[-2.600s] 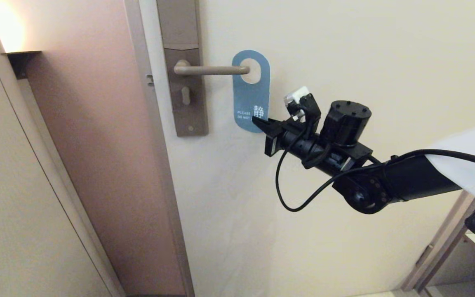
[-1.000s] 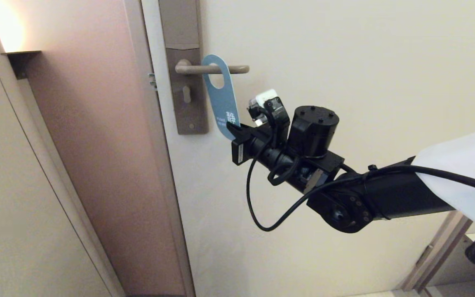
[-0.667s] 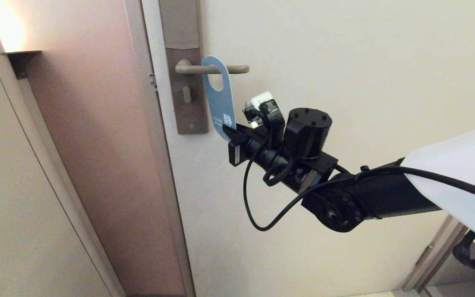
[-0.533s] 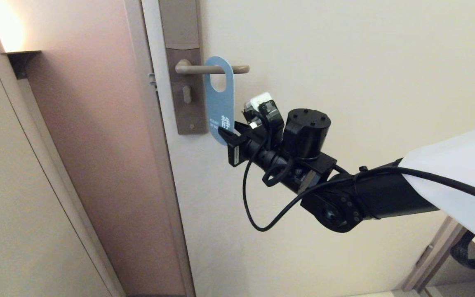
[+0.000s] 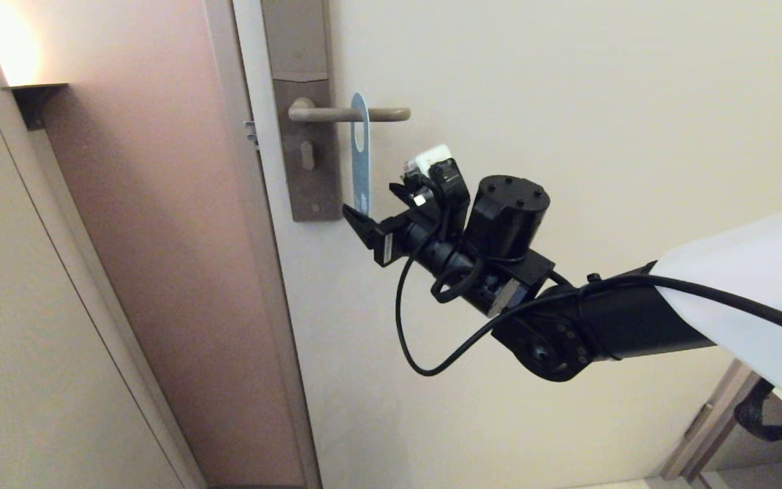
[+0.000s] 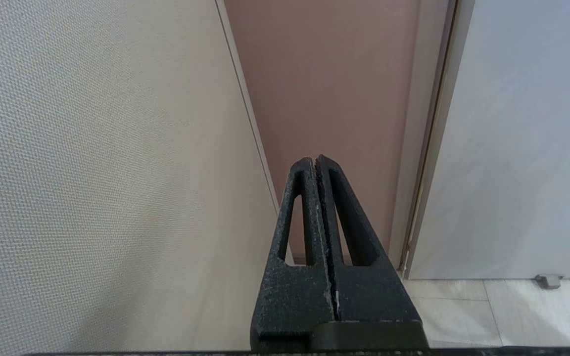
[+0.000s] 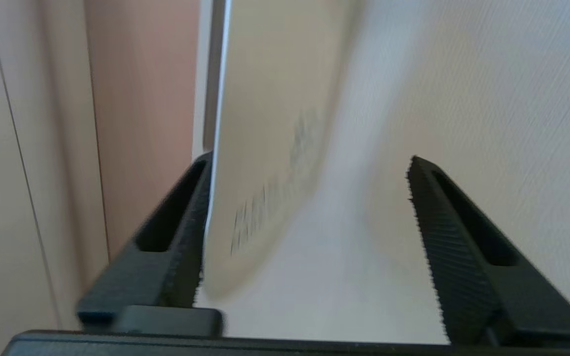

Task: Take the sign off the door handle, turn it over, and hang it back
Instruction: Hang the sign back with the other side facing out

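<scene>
- The right tool gapes wide, holding nothing; the sign hangs edge-on on the door handle.
- Best withdraw slowly, without brushing the sign.
- The left tool is closed, empty.

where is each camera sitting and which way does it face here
Head view: from the robot's head, facing the cream door with the slim beige lever handle; shows the right arm and its open right gripper.
Left wrist view: behind the shut left gripper, facing the wall and floor.
Right wrist view: behind the open fingers, facing the door.
Shared: the blue-and-white hanger card.
</scene>
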Robot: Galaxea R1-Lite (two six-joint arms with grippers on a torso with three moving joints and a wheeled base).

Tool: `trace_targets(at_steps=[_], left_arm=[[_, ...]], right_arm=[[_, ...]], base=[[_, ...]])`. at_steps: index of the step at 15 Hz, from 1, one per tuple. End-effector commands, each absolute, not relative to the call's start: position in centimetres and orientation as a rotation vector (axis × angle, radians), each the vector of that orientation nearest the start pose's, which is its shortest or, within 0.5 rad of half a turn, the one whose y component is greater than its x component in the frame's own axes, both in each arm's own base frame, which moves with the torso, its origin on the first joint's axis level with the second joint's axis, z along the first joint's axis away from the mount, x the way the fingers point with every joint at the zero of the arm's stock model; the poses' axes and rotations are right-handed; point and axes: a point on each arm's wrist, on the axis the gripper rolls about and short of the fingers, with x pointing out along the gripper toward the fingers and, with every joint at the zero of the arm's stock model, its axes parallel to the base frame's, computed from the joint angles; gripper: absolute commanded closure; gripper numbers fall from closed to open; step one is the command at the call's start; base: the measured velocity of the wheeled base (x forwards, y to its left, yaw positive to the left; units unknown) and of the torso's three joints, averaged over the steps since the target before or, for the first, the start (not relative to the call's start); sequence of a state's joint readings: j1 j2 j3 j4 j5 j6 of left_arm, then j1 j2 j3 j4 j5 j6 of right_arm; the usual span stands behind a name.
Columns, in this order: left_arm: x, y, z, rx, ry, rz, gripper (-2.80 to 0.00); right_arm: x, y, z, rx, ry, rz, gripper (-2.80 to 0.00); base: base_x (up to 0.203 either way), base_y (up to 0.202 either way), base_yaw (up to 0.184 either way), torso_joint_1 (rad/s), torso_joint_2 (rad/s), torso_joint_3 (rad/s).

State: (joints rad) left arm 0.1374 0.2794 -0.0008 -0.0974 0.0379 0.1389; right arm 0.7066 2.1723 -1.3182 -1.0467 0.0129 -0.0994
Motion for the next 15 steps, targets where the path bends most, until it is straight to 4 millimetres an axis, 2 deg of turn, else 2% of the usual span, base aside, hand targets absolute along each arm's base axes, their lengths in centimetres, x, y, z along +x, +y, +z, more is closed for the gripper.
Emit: trace_targets(at_steps=[1,5,15], left_arm=[[0.1,0.1,8.9,0.13,0.193,0.163,0.0],[0.1,0.1,8.9,0.13,0.193,0.163,0.0],[0.1,0.1,8.9,0.128,0.193,0.164,0.0]], right_arm=[[33.7,28.9,18.4,-0.016,-0.267,0.715,-2.8],[33.6,28.8,19.0,-0.012,-0.293,0.728,-2.8],[31.9,27.2,23.6,0.014,-0.397,0.712,-2.8]], base=[[0.0,0.0,0.0,0.0,0.0,0.0],[0.0,0.0,0.0,0.0,0.0,0.0],[0.0,0.0,0.0,0.0,0.0,0.0]])
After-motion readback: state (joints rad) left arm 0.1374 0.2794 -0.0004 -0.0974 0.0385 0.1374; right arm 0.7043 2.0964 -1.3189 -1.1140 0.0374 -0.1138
